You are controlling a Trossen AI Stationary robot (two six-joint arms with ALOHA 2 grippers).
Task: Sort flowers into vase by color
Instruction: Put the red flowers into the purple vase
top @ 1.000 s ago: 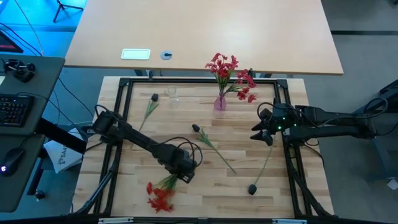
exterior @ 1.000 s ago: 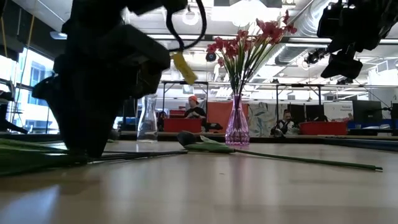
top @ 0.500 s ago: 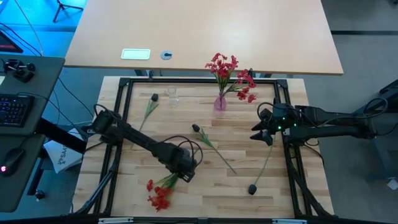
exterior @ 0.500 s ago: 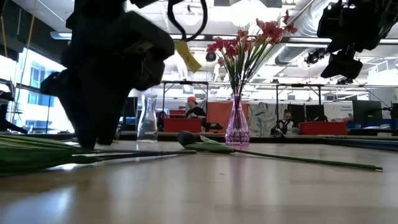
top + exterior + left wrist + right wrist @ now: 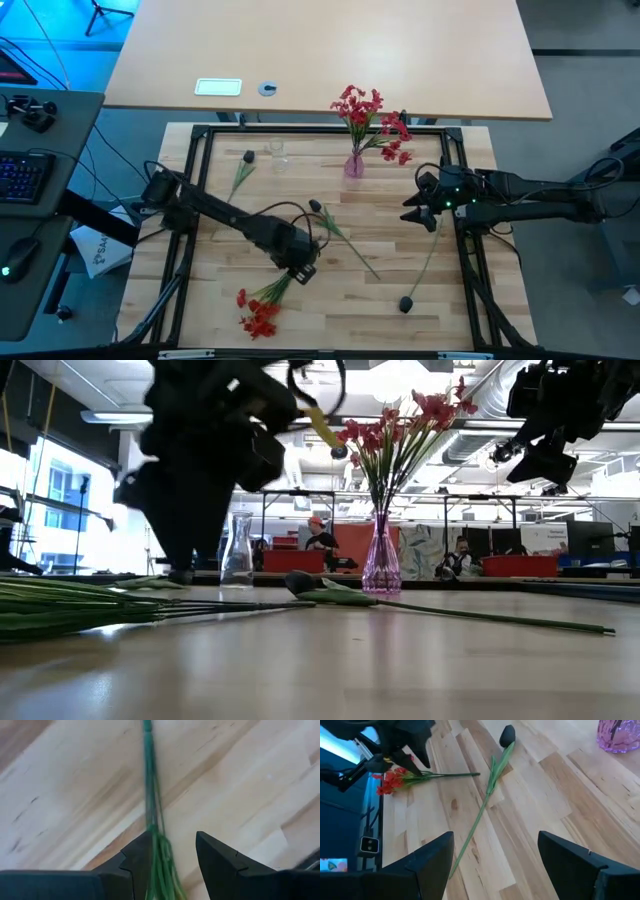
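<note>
A red-blossomed spray point(image 5: 258, 312) lies on the table near its near edge, its green stems point(image 5: 150, 795) running toward my left gripper point(image 5: 301, 266). That gripper point(image 5: 172, 836) is open, with one finger on either side of the stems where they branch. A purple vase point(image 5: 354, 165) near the far edge holds more red sprays. Three dark buds lie on their sides: one point(image 5: 248, 156) far left, one point(image 5: 315, 206) mid-table and one point(image 5: 406, 303) near right. My right gripper point(image 5: 420, 210) hovers open over the table's right side and holds nothing. My left gripper comes from above with the bundle of green stems point(image 5: 159, 855) between its open fingers, close to one finger point(image 5: 140, 852). I cannot tell whether a finger touches them. The spray lies flat on the table.
A clear glass vase point(image 5: 277, 152) stands left of the purple one. A black frame point(image 5: 200, 160) borders the wooden table. The middle bud's long stem point(image 5: 485, 795) slants across the centre. In the low view, people sit in the room beyond the table.
My left gripper has risen from the table and moved a little toward the table's right and far edges, along the red spray's stems. The spray still lies where it was. My right gripper has kept still.
</note>
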